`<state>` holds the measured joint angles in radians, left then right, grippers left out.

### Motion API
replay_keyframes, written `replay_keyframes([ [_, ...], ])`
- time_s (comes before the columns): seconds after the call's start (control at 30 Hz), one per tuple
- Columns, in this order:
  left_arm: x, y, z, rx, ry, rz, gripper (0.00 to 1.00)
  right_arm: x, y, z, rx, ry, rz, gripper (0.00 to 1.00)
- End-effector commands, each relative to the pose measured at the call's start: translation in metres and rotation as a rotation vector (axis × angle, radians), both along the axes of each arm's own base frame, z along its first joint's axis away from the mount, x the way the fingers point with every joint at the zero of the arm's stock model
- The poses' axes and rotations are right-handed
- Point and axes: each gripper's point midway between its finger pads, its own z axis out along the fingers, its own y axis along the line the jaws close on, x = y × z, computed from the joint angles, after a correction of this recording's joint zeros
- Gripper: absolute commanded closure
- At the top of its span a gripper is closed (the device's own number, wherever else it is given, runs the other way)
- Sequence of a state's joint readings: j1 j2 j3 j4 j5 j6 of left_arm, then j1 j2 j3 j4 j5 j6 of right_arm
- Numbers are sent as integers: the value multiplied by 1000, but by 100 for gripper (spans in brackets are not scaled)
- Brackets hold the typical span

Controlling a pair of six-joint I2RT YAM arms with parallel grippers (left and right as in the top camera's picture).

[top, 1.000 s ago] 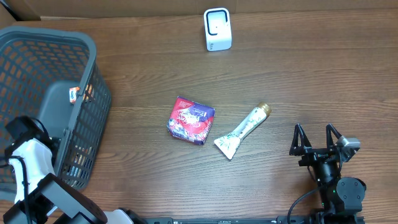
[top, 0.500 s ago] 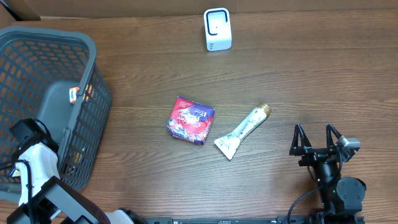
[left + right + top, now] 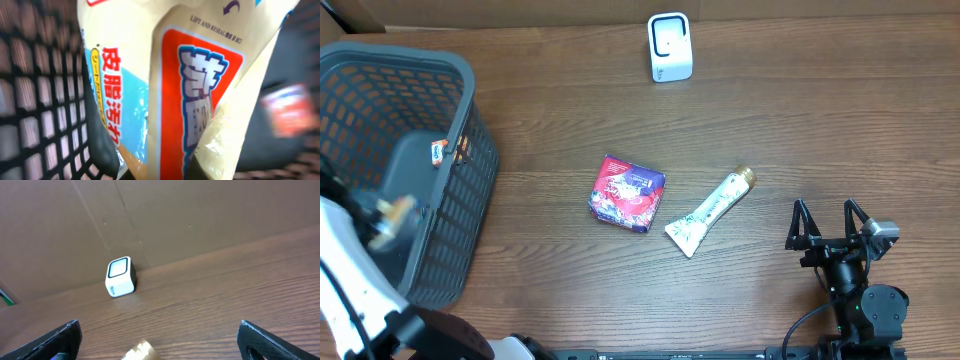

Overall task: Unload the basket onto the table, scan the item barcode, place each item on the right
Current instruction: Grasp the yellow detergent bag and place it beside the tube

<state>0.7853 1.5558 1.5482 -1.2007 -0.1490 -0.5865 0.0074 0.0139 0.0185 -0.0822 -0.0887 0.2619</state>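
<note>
Pinching a cream pouch [image 3: 200,75] with red and blue print, the left gripper [image 3: 388,212] was pressed together inside the grey basket [image 3: 470,130] at the left end of the table [image 3: 840,110]. The pouch filled the left wrist view, creased down its middle, with basket mesh behind it. Overhead, that gripper was only a blur above the basket floor.

The right gripper [image 3: 830,222] sat near the table's front right, fingers spread wide with nothing between them. The white scanner [image 3: 670,47] stood upright at the far edge, well apart from both grippers. Mid-table lay a red-and-purple packet [image 3: 627,193] and, near it on the right but not touching, a white tube [image 3: 710,210], its gold cap angled toward the far right.
</note>
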Motion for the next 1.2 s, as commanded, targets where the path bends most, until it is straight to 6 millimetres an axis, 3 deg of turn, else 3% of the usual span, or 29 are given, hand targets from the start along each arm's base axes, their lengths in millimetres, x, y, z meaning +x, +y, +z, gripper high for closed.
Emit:
replay_keyframes([
  [0.0,15,1,66,90,-117,-91,96,0,-1,-1,4,-5,-7,0],
  [0.13,41,-32,111,49,-270,-335,96,0,-1,-1,4,-5,-7,0],
  [0.23,69,-83,131,5,-392,-688,96,0,-1,-1,4,-5,-7,0],
  [0.3,77,-124,136,-54,-446,-885,96,0,-1,-1,4,-5,-7,0],
  [0.5,78,-258,133,-244,-460,-1393,96,0,-1,-1,4,-5,-7,0],
  [0.6,78,-306,125,-249,-399,-1561,96,0,-1,-1,4,-5,-7,0],
  [0.73,85,-360,93,-169,-242,-1667,96,0,-1,-1,4,-5,-7,0],
  [0.83,89,-408,48,-88,-138,-1703,96,0,-1,-1,4,-5,-7,0],
  [1.0,83,-482,-26,-59,-135,-1795,96,0,-1,-1,4,-5,-7,0],
  [1.07,82,-497,-57,-48,-116,-1787,96,0,-1,-1,4,-5,-7,0],
  [1.17,84,-502,-102,-48,-52,-1739,96,0,-1,-1,4,-5,-7,0],
])
